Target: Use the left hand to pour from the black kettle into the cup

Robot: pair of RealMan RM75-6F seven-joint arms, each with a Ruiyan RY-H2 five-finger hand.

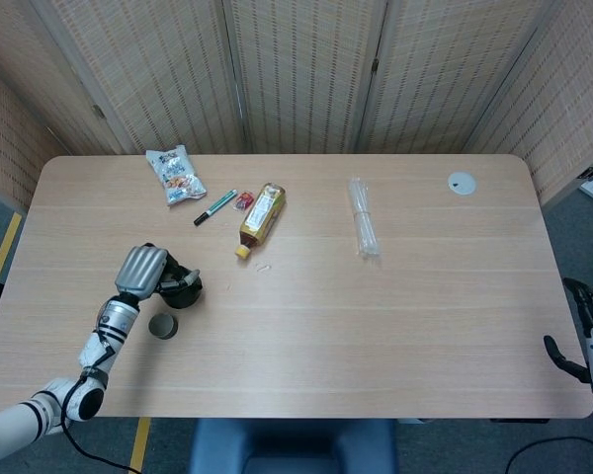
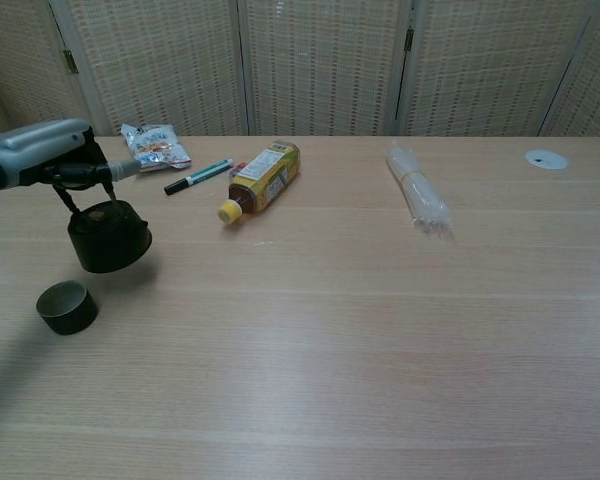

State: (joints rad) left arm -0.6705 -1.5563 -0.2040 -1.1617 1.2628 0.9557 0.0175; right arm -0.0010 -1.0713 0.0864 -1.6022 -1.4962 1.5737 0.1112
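My left hand (image 1: 143, 271) (image 2: 50, 160) holds the black kettle (image 2: 109, 236) (image 1: 183, 287) by its handle, lifted above the table and a little tilted. The dark cup (image 2: 65, 306) (image 1: 162, 325) stands upright on the table, below and to the left of the kettle in the chest view, apart from it. My right hand (image 1: 583, 326) hangs at the table's right edge in the head view, its fingers apart and holding nothing.
At the back left of the table (image 1: 395, 326) lie a snack bag (image 1: 175, 175), a green marker (image 1: 215, 206) and a yellow-capped bottle (image 1: 261, 217) on its side. A clear plastic bundle (image 1: 363, 217) and a white disc (image 1: 461, 182) lie to the right.
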